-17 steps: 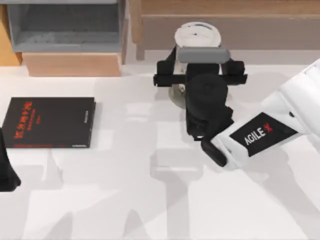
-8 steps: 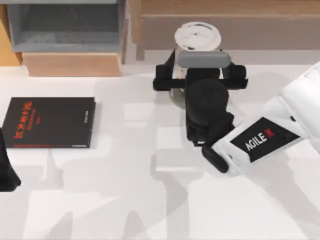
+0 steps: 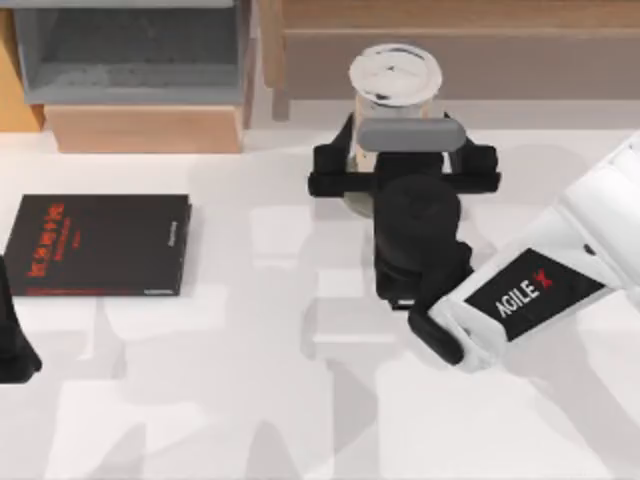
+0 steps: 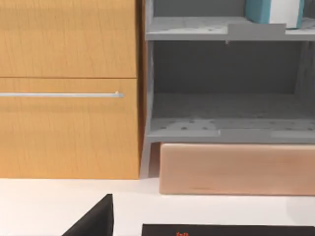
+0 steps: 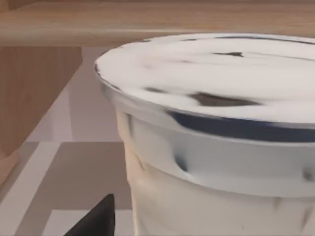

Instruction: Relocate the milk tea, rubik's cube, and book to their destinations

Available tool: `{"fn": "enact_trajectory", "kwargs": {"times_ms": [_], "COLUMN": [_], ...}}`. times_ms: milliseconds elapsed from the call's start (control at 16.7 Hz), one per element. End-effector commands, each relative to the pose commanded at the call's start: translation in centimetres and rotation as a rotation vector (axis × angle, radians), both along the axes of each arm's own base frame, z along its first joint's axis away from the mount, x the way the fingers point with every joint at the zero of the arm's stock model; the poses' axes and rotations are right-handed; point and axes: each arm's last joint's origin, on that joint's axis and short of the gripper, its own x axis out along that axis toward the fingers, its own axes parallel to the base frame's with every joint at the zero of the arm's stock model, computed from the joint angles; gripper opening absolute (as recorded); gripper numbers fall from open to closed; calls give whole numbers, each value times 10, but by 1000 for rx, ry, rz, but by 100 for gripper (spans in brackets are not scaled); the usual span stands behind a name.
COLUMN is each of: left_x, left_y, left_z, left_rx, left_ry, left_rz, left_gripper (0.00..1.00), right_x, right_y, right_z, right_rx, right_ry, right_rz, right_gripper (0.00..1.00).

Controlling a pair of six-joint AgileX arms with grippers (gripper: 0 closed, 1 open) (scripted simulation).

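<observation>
The milk tea (image 3: 395,72), a clear cup with a white lid, stands at the back middle of the table in front of a wooden ledge (image 3: 450,45). My right gripper (image 3: 402,128) is open, with a finger on either side of the cup. In the right wrist view the milk tea (image 5: 211,147) is very close, and one dark fingertip (image 5: 96,221) stands apart from its wall. The teal-blue book (image 4: 273,12) rests on an upper grey shelf. The rubik's cube is out of view. My left gripper (image 3: 10,345) is parked at the table's left edge, open.
A black book with red lettering (image 3: 100,245) lies flat on the left of the table. Behind it are a grey shelf unit (image 3: 130,50) on a pale wooden block (image 3: 145,128), and an orange wooden cabinet (image 4: 69,88) with a drawer handle.
My right gripper and arm have drawn slightly toward the front of the table while the milk tea has stayed in place. The left arm has not moved.
</observation>
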Motion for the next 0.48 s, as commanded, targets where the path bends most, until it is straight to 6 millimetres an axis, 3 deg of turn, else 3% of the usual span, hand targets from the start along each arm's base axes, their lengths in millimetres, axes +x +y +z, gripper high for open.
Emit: {"fn": "enact_trajectory", "kwargs": {"times_ms": [480], "left_x": [0], "left_y": [0], "left_z": [0], "left_rx": [0], "left_ry": [0], "left_rz": [0], "left_gripper": [100], "right_x": [-19], "right_y": [0], "right_z": [49], "right_rx": [3], "right_ry": [-3], "right_rz": [-1], "right_gripper": [100]}}
